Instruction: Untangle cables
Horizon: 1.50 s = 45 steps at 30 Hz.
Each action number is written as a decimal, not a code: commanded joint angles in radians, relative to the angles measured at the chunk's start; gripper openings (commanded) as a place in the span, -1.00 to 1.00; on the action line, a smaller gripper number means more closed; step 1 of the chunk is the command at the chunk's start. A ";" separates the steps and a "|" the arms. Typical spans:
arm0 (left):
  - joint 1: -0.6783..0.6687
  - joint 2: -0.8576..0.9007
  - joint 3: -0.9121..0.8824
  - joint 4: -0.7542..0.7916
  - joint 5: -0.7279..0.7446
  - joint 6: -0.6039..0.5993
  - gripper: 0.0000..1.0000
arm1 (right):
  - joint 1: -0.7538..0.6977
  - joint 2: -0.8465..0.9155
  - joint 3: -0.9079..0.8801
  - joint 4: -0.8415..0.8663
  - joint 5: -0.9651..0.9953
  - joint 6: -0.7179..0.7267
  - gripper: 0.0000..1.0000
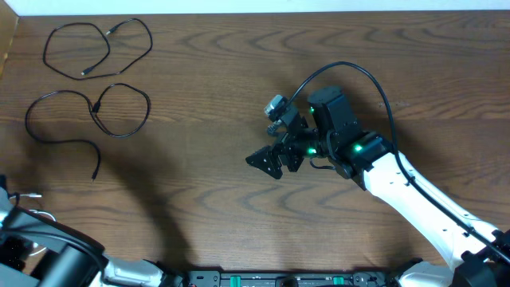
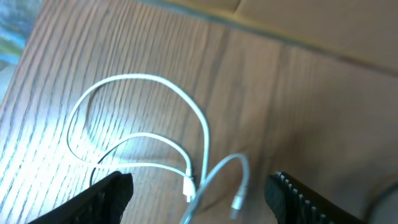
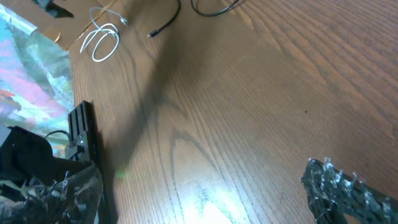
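Two black cables lie apart at the table's far left: one looped near the back (image 1: 96,48), the other in front of it (image 1: 88,115) with its tail toward the front. The white cable (image 2: 143,124) lies in loose loops on the wood, its two plugs (image 2: 188,190) close between my left gripper's (image 2: 199,208) fingers, which are open and not touching it. A bit of white shows at the overhead view's lower left edge (image 1: 28,194). My right gripper (image 1: 271,162) is open and empty above the table's middle (image 3: 205,199). The right wrist view shows the white cable far off (image 3: 102,37).
The left arm (image 1: 48,255) fills the front left corner. A black rail (image 1: 279,279) runs along the front edge and also shows in the right wrist view (image 3: 84,137). Colourful sheeting (image 3: 31,68) lies beyond the table's front edge. The right arm's thick black cable (image 1: 351,72) arcs above it.
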 commanded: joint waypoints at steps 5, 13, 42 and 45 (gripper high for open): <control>0.003 0.091 0.012 -0.019 -0.031 0.014 0.37 | -0.003 0.010 0.001 -0.011 0.000 -0.012 0.98; 0.003 0.154 0.012 -0.010 -0.026 0.013 -0.85 | -0.003 0.010 0.001 -0.014 0.000 -0.012 0.98; 0.003 0.093 0.068 0.324 0.675 0.140 -0.85 | -0.003 0.010 0.001 -0.010 0.001 -0.012 0.99; 0.003 0.059 0.068 0.377 0.706 0.099 -0.85 | -0.003 0.010 0.001 -0.010 0.001 -0.012 0.98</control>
